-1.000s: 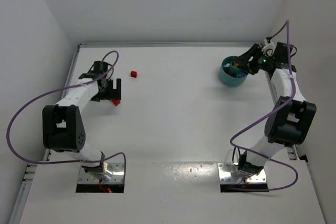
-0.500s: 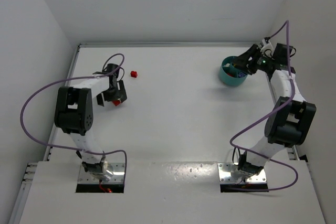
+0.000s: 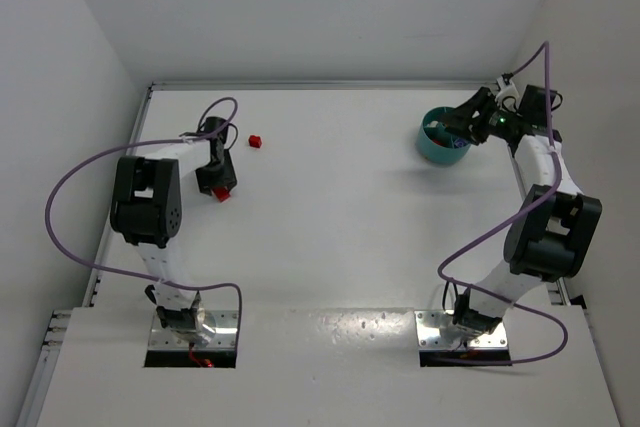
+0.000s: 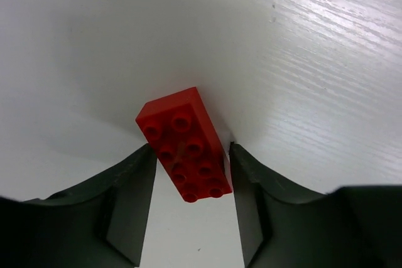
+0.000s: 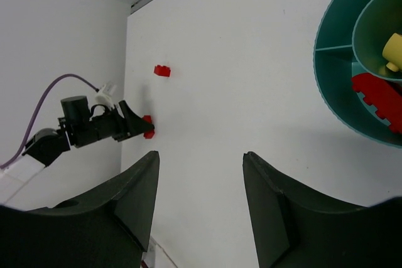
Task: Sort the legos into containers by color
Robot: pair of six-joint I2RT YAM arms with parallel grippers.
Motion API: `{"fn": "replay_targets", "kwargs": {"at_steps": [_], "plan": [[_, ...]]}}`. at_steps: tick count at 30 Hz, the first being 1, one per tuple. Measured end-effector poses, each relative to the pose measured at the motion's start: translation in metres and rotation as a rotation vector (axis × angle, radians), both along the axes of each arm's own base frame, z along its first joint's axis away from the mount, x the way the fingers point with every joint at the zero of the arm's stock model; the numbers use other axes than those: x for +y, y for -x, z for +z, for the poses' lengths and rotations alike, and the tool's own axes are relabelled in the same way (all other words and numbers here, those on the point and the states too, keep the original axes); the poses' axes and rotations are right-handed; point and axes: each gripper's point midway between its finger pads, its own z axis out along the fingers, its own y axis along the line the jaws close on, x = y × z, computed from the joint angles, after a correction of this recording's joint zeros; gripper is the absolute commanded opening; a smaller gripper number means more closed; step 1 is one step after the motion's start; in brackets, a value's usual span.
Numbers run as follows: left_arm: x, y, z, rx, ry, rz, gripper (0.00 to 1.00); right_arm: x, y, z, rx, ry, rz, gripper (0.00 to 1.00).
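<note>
A red lego (image 4: 180,131) lies studs-up on the table at the left, skewed between the fingers of my left gripper (image 4: 190,149), which is still closing toward its sides. From above, that gripper (image 3: 218,188) points down at the brick (image 3: 222,195). Another red lego (image 3: 255,140) lies a little farther back. The round teal container (image 3: 441,142) stands at the back right; its compartments hold a yellow piece (image 5: 392,52) and a red piece (image 5: 379,97). My right gripper (image 5: 201,155) hovers open and empty beside the tub (image 5: 326,80).
White walls bound the table on the left, back and right. My left arm's purple cable (image 3: 70,197) loops out to the left. Bare white tabletop lies between the two arms.
My left arm has swung in and turned its wrist over the red lego, and its jaws have come in from wide open toward the brick's sides. The right arm has held still.
</note>
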Motion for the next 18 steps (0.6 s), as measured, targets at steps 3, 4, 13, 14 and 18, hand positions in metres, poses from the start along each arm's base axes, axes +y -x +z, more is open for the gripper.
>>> {"fn": "replay_targets", "kwargs": {"at_steps": [3, 4, 13, 14, 18], "plan": [[-0.006, 0.007, -0.001, -0.008, 0.034, -0.036, 0.31, 0.001, 0.001, -0.001, 0.000, -0.003, 0.003, 0.56], [-0.009, 0.013, -0.001, -0.003, 0.049, -0.059, 0.25, 0.001, 0.001, -0.001, 0.002, -0.004, 0.004, 0.56], [-0.071, 0.041, 0.019, -0.018, 0.328, -0.467, 0.07, 0.026, 0.035, -0.014, 0.035, -0.064, 0.064, 0.55], [-0.078, 0.042, 0.027, -0.038, 0.345, -0.498, 0.07, 0.033, 0.044, -0.017, 0.046, -0.078, 0.083, 0.55], [-0.131, 0.050, 0.086, -0.203, 0.449, -0.760, 0.04, 0.066, 0.077, -0.027, 0.091, -0.133, 0.174, 0.55]]}}
